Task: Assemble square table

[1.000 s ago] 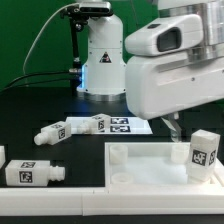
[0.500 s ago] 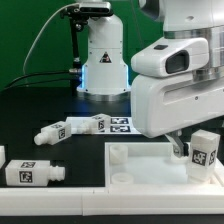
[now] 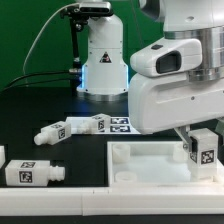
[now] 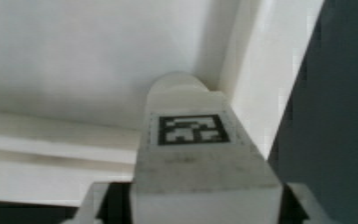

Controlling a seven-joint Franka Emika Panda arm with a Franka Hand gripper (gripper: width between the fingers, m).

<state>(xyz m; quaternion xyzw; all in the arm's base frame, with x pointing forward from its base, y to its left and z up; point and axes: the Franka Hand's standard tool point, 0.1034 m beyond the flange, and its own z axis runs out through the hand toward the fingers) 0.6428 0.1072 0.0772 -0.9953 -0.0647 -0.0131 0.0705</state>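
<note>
Lowered gripper [image 4: 197,205] straddles near-upright leg [image 3: 203,150], long axis vertical.

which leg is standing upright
The upright leg, on the corner of the square panel at the exterior view's right, inside the gripper. The other legs lie sideways on the black table.

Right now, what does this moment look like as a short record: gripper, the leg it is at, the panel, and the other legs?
Gripper: closed on the upright leg, with no gap showing in the wrist view
Upright leg: stands at a corner of the square panel, on the exterior view's right
Square panel: lies flat, rim up
Front leg: lies off the panel, on the exterior view's left
Rear legs: two, lying next to the marker board
</note>
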